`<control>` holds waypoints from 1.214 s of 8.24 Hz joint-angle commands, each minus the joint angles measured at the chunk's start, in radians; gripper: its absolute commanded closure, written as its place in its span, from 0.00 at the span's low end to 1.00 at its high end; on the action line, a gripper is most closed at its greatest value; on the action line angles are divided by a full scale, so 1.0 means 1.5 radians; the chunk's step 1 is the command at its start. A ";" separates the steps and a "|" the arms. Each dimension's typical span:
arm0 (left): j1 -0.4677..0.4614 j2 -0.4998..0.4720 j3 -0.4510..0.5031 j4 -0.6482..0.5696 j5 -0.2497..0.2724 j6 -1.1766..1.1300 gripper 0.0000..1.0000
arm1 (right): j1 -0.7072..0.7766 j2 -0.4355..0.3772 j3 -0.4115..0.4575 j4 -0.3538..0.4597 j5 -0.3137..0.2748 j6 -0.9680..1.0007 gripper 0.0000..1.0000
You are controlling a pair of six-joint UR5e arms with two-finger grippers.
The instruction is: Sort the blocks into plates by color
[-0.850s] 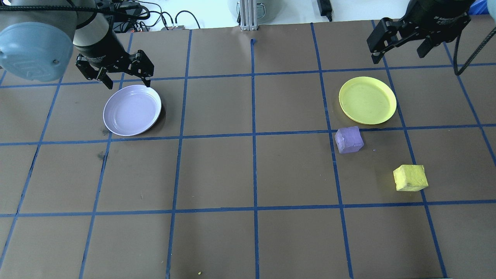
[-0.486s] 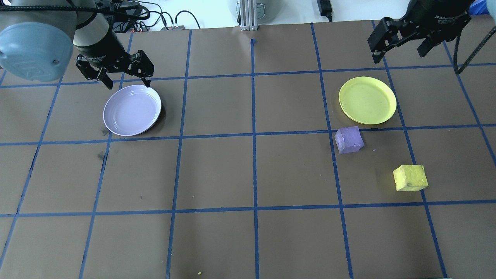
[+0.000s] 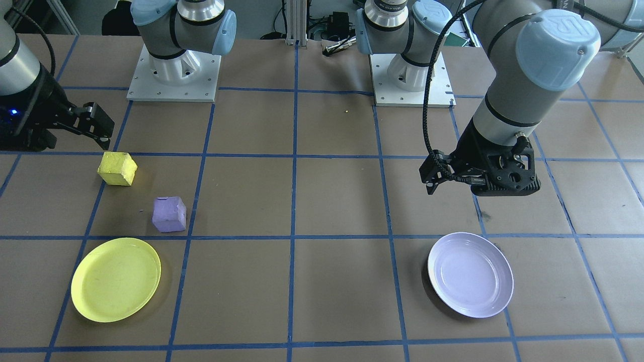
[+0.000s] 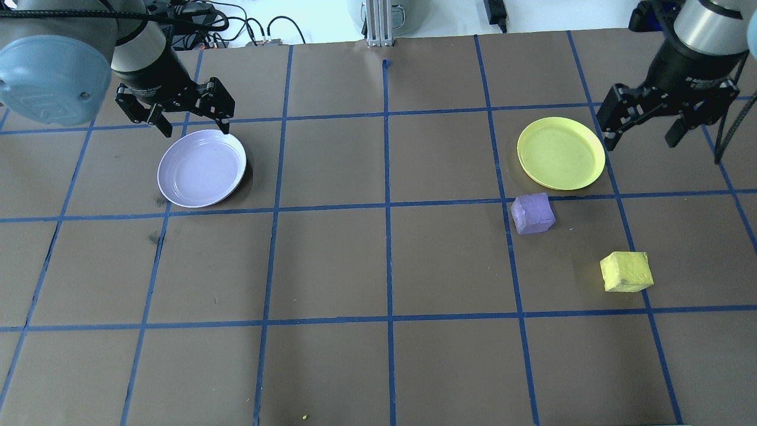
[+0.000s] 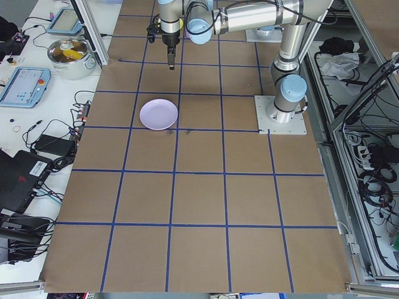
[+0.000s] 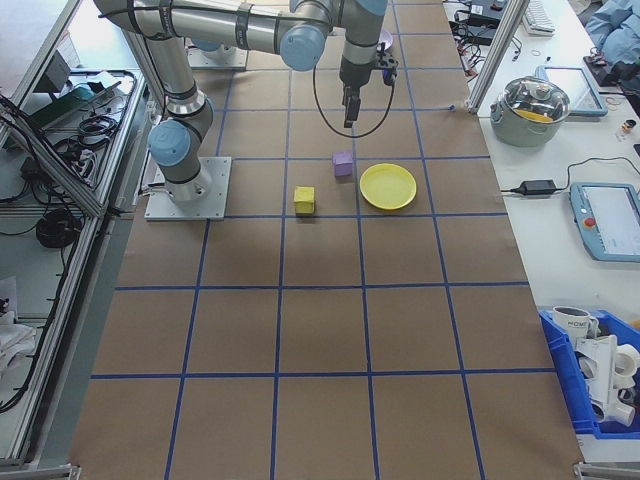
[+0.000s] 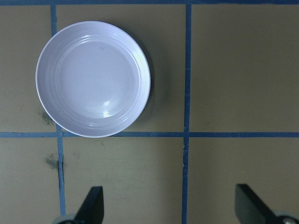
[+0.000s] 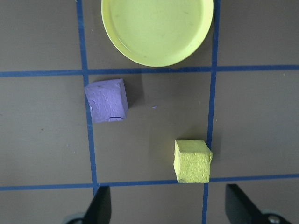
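1. The right gripper [image 4: 647, 127] hangs wide open and empty above the table, just beside the bright yellow round plastic plate [image 4: 560, 152]. The left gripper [image 4: 175, 112] is also spread open with nothing in it, at the far rim of the pale lavender round plastic plate [image 4: 201, 168].
2. The small rough bright yellow foam-like cube [image 4: 626, 271] and the light purple foam-like cube [image 4: 532, 213] both lie on the brown table [image 4: 378, 266], outside any plate. So I judge the sorting is not started.
3. Risk: the purple cube sits just beside the yellow plate. A careless descent may knock the plate or drop this cube into the wrong colour.
4. Risk: the purple cube lies slightly turned against the blue grid lines. Fingers not aligned with the faces may push a cube away instead of clamping it.
5. Risk: the lavender plate is well apart, on the left arm's side, so the purple cube needs a long carry. The soft foam may slip on the way.
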 commanded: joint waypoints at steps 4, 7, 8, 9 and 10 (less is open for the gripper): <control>0.000 0.001 -0.002 0.000 0.000 0.000 0.00 | -0.049 0.031 0.103 -0.073 -0.015 -0.001 0.00; 0.000 0.001 -0.001 0.000 0.000 0.001 0.00 | -0.099 0.032 0.230 -0.188 -0.016 0.033 0.00; 0.000 0.002 -0.002 0.000 0.000 0.001 0.00 | -0.120 0.037 0.256 -0.200 -0.016 0.021 0.00; -0.001 0.001 0.000 0.000 0.000 0.001 0.00 | -0.135 0.046 0.274 -0.202 -0.013 0.021 0.00; 0.000 0.002 -0.002 0.005 0.000 0.001 0.00 | -0.137 0.062 0.282 -0.202 -0.013 0.022 0.00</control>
